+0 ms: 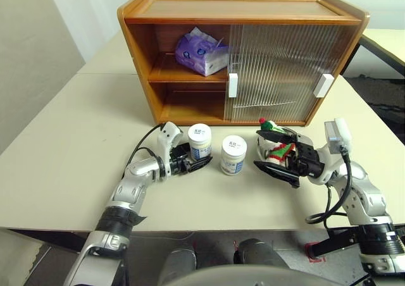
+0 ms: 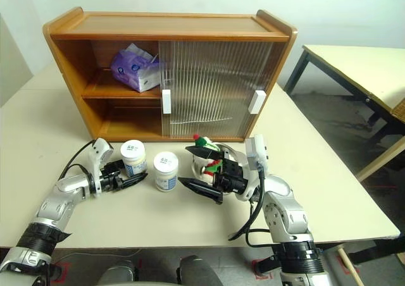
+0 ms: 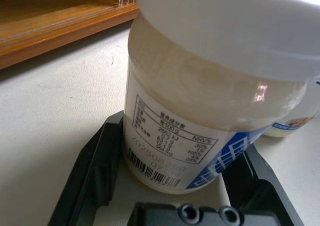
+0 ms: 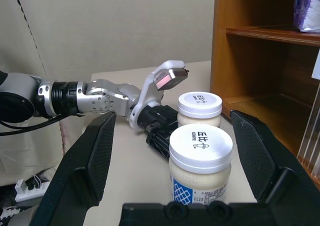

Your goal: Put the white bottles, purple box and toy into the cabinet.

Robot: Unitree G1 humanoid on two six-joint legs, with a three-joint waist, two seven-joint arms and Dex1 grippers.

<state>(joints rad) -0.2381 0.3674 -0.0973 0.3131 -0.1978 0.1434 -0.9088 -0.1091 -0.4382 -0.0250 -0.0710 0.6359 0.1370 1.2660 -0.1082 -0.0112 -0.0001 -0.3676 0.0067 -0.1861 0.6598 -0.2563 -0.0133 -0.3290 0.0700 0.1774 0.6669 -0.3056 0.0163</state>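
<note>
Beige table (image 1: 63,166) all around, and from the left eye view we see the cabinet (image 1: 243,7) standing at its far side, left door slid aside. We spot the purple box (image 1: 202,53) on the middle shelf in that open left half. Down front, the left gripper (image 1: 195,162) sits at the left white bottle (image 1: 200,141), jaws parted with one finger on each side of its base. We have the right white bottle (image 1: 233,155) just beside it, standing free. Off to the right, the right gripper (image 1: 273,153) points across toward the bottles, jaws wide, and the toy (image 1: 276,148) sits beneath them; whether they touch it, we can't tell.

Over to the right eye view, and we get the same layout: both bottles upright in front of the cabinet, toy beneath the right gripper's wide jaws.

Left wrist view now, and we are right up against the left bottle's label. Black fingers (image 3: 95,171) flank the bottle's base on both sides, close to it, though we cannot tell if they press on it yet.

Right wrist view: we look between two widely spread jaws at the right white bottle in front, the left one behind it, and the left gripper reaching in at that far bottle, with the cabinet's open shelves alongside.
</note>
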